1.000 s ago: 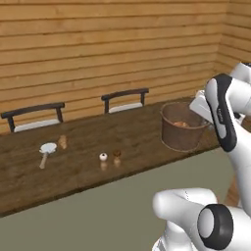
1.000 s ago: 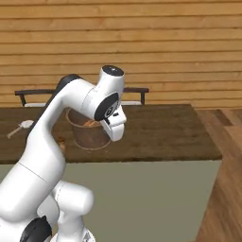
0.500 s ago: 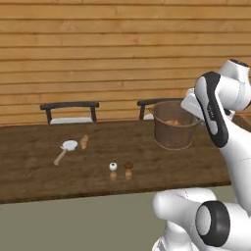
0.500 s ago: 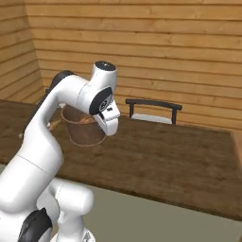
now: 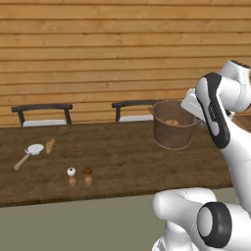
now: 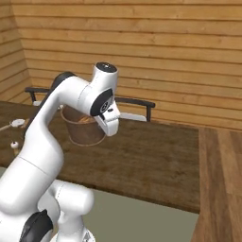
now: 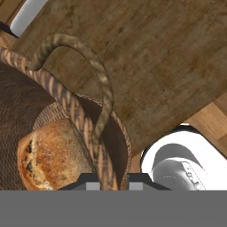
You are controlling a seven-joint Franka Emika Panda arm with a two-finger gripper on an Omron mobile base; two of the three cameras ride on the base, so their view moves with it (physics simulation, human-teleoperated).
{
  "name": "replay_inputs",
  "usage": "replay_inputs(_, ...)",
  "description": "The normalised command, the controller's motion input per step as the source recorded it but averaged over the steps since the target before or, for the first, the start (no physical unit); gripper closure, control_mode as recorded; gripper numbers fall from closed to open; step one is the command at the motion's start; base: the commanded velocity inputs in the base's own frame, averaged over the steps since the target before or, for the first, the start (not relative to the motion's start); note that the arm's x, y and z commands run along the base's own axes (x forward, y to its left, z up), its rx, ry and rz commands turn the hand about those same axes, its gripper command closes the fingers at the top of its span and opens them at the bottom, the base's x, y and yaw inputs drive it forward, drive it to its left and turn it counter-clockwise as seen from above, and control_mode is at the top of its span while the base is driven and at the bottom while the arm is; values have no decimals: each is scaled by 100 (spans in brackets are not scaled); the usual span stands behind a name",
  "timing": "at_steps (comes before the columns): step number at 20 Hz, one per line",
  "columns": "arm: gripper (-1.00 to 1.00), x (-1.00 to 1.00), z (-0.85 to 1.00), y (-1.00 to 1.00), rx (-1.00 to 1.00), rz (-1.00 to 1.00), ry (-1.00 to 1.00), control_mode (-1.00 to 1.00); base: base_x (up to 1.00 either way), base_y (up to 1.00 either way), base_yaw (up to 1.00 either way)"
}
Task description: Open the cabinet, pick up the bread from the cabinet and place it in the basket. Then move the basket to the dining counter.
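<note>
The round brown woven basket (image 5: pixel 172 130) hangs from its rim at the dining counter (image 5: pixel 122 157), near the counter's right end. I cannot tell whether its base touches the dark wooden top. My gripper (image 7: pixel 113 179) is shut on the basket's rim (image 7: pixel 66 102), beside the arched handle (image 7: pixel 101 75). The tan-brown bread (image 7: pixel 51 155) lies inside the basket (image 6: pixel 82 128), and its top shows over the rim (image 5: pixel 171 122). The cabinet is out of view.
Two black-backed chairs (image 5: pixel 41 112) (image 5: pixel 132 109) stand behind the counter against the wooden wall. A white spoon (image 5: pixel 29 152), a croissant (image 5: pixel 50 145) and two small shakers (image 5: pixel 71 175) (image 5: pixel 87 175) lie to the basket's left. The counter ends at the right (image 6: pixel 196 170), with wooden floor beyond.
The whole scene has slid sideways in both base views, so the base has driven along the counter. The basket stays gripped with the bread inside.
</note>
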Motion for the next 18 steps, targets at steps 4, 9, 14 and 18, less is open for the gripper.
replay_inputs(4,100,0,0,0,0,0,0,100,47,-5,0)
replay_inputs(9,100,89,-73,-16,4,0,0,-100,0,0,0)
replay_inputs(14,100,100,-73,-24,9,0,4,-100,0,0,0)
replay_inputs(18,100,100,-58,-15,9,0,14,-100,0,0,0)
